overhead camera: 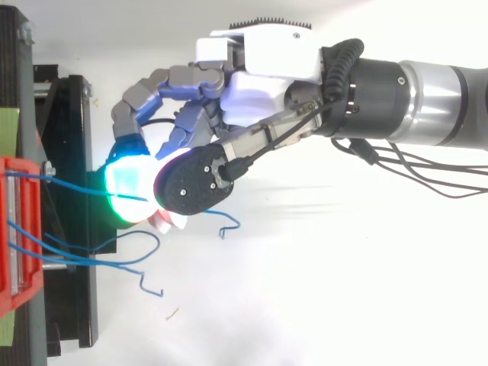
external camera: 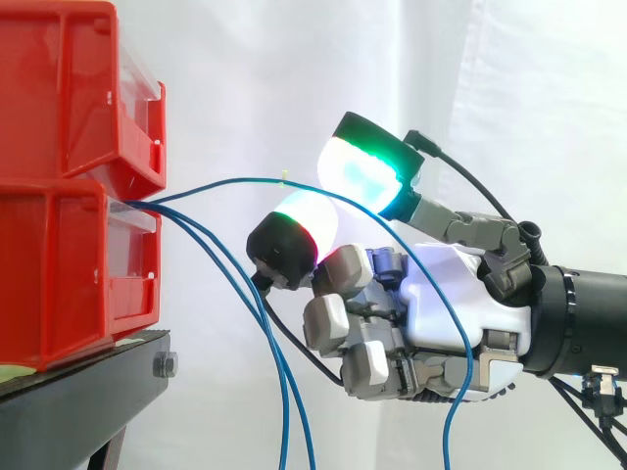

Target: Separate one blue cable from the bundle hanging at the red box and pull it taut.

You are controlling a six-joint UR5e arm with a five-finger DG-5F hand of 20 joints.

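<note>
White hand (external camera: 426,308), grey glowing-tipped fingers (external camera: 328,318)

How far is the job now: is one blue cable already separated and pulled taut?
Done: one blue cable is lifted apart from the other two cables hanging at the red box. In hand: the hand seems to pinch it between two glowing pads. Left: it curves loosely, so pulling it taut remains.

Hand (overhead camera: 259,76) top ctr, arm in from right edge. Glowing pads (overhead camera: 126,179) ctr-left pinch one blue cable (overhead camera: 69,185), running straight to red box (overhead camera: 32,221) at left edge. Other cables (overhead camera: 91,263) sag loose lower left over blk stand (overhead camera: 72,114).
</note>
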